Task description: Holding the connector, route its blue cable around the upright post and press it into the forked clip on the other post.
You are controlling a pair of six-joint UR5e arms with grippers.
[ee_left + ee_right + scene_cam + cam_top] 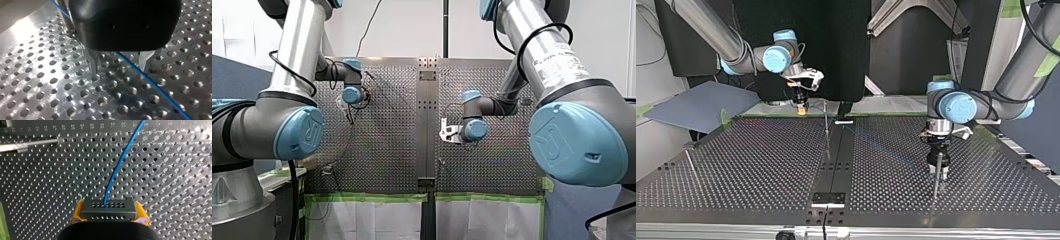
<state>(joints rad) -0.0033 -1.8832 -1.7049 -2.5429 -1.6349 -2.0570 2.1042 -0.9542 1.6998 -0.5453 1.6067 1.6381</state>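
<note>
My right gripper (pixel 801 109) is clamped on the black connector (pixel 108 208), yellow pads pressed to its two short sides; it hangs above the far edge of the perforated surface (pixel 761 165), at the top view's left of centre. The blue cable (pixel 120 160) leaves the connector's face and runs straight ahead of that gripper; its long axis crosses the surface on a diagonal towards my left arm.

My left gripper (pixel 120 71) stands low over the surface with its metal fingers (pixel 93 63) spread wide and holding nothing. The cable passes between them, closer to one finger than the other, and no finger can be seen to touch it. A post (pixel 63 17) rises just beside this gripper, with the cable passing close to it. A slender upright post (pixel 826 127) stands near the middle of the top view, close to my right gripper.

I cannot make out a forked clip on either post. Judging by position, the free run of cable lies nearer my left gripper, while the connector end can only swing with my right; the routing probably depends on which side of the slender upright post that diagonal falls.
</note>
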